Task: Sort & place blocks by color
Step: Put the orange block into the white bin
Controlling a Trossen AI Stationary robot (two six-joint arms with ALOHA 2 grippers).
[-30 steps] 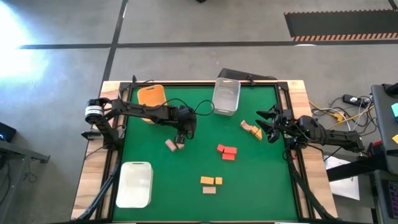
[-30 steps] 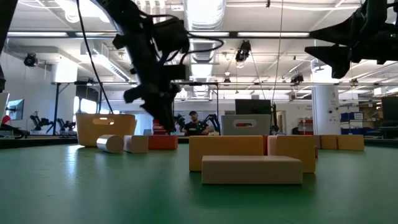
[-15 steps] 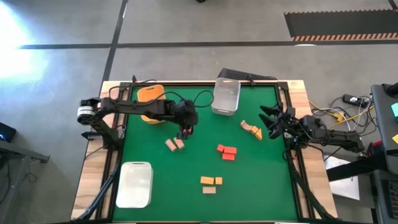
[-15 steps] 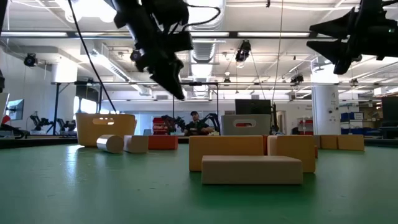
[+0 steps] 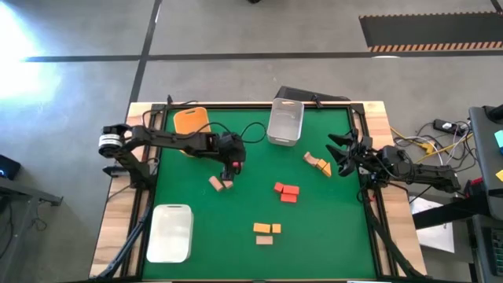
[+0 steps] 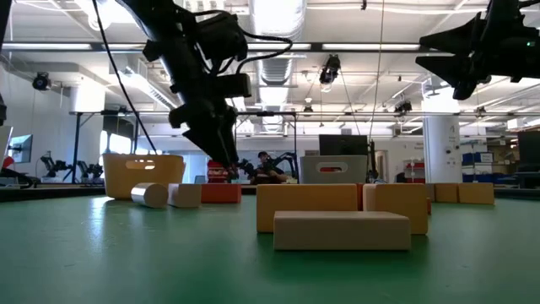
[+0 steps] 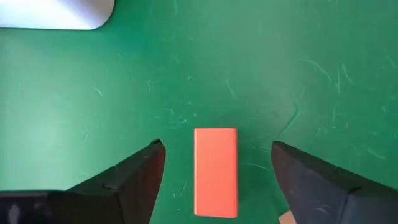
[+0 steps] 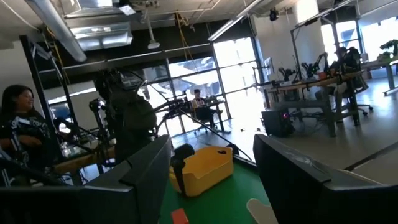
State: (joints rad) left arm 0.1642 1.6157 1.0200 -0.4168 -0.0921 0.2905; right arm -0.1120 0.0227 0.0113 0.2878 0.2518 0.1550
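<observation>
My left gripper (image 5: 232,163) is open and points down over a red block (image 7: 215,172) that lies flat on the green mat. Its fingers stand on either side of the block's long sides, apart from it. The gripper's tips hang a little above the block (image 6: 221,193) in the low view. Two tan blocks (image 5: 221,183) lie just near of it. Three red blocks (image 5: 287,192) lie mid-table, and two orange blocks and a tan one (image 5: 266,231) lie nearer. A few tan and orange blocks (image 5: 318,163) lie at the right. My right gripper (image 5: 336,156) is open, raised, level and empty beside them.
An orange bin (image 5: 191,122) stands at the far left, a clear bin (image 5: 285,122) at the far middle and a white bin (image 5: 170,232) at the near left. Cables run along the left arm. The table's wooden rim (image 5: 377,118) frames the mat.
My left gripper has opened over the red block. The block has stayed where it lay.
</observation>
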